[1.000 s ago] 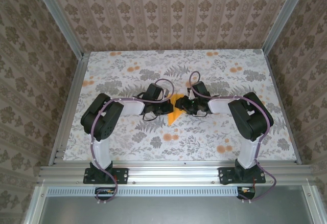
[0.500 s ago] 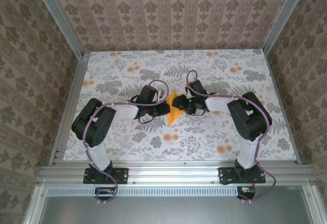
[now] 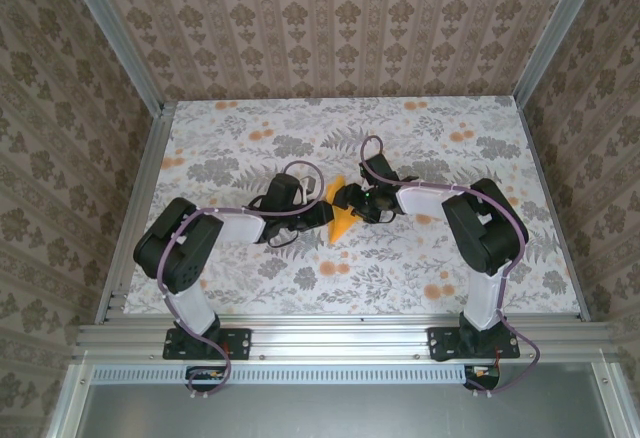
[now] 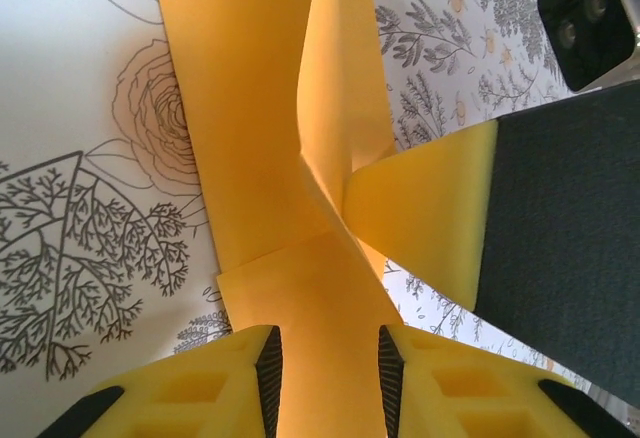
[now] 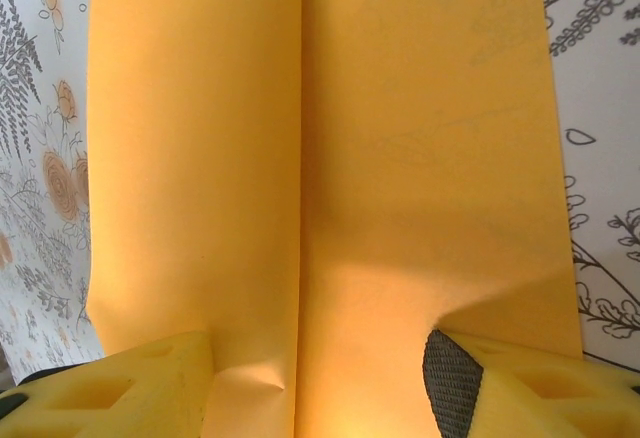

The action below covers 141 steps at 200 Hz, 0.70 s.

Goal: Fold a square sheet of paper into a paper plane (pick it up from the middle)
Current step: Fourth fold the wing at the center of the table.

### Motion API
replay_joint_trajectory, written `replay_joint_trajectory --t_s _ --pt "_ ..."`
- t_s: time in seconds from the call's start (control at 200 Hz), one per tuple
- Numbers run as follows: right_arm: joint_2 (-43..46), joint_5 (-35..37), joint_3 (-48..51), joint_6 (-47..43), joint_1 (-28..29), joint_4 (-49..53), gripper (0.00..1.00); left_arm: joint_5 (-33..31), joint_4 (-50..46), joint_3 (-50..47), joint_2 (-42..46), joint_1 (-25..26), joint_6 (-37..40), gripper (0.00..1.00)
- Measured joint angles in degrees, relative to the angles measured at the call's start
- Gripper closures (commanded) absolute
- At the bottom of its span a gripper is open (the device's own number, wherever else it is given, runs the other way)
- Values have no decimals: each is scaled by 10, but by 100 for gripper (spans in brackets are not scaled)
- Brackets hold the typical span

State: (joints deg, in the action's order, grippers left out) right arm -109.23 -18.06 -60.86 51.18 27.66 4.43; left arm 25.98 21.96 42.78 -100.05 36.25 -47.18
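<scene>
The square sheet of paper (image 3: 342, 218) is a creased, pointed orange shape lying mid-table between both grippers. My left gripper (image 3: 322, 214) reaches it from the left, my right gripper (image 3: 353, 201) from the right. In the left wrist view the folded paper (image 4: 250, 108) runs between the parted jaws of the left gripper (image 4: 327, 378), which is open; a raised flap touches the right gripper's yellow finger (image 4: 430, 218). In the right wrist view the paper (image 5: 400, 158), with its centre crease, spreads under the right gripper (image 5: 320, 388), whose jaws are open and wide apart. Its left finger (image 5: 150, 378) dents the sheet.
The floral tablecloth (image 3: 240, 138) covers the table. Aluminium rails (image 3: 140, 208) run along both sides and the near edge, and patterned walls close in the sides and back. Both arms' elbows (image 3: 180, 248) stand near the front corners.
The left gripper has gone from shut to open on the paper, and its arm has swung left. The right gripper's jaws have widened. The paper has stayed in about the same place.
</scene>
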Motion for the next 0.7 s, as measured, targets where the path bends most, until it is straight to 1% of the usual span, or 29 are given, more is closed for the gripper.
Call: replay_joint_trajectory --t_s 0.11,0.19,0.335,0.415,0.465,0.585,0.705 --pt "-1 1 -3 2 0 3 36 2 9 0 0 0 0 67" --pt "-1 2 -3 4 0 4 36 2 13 -1 0 0 -4 72" --pt "-1 6 -3 4 2 5 36 -17 22 -14 5 0 -7 76" --pt "-1 7 -3 5 2 5 36 -29 23 -30 16 0 -9 76" --pt "-1 9 -5 5 3 7 36 -33 25 -37 23 0 -9 74" --pt "-2 9 -5 5 3 8 36 -32 45 -40 27 0 -13 69" --pt "-2 10 -5 7 3 8 36 -26 65 -40 27 0 -15 67"
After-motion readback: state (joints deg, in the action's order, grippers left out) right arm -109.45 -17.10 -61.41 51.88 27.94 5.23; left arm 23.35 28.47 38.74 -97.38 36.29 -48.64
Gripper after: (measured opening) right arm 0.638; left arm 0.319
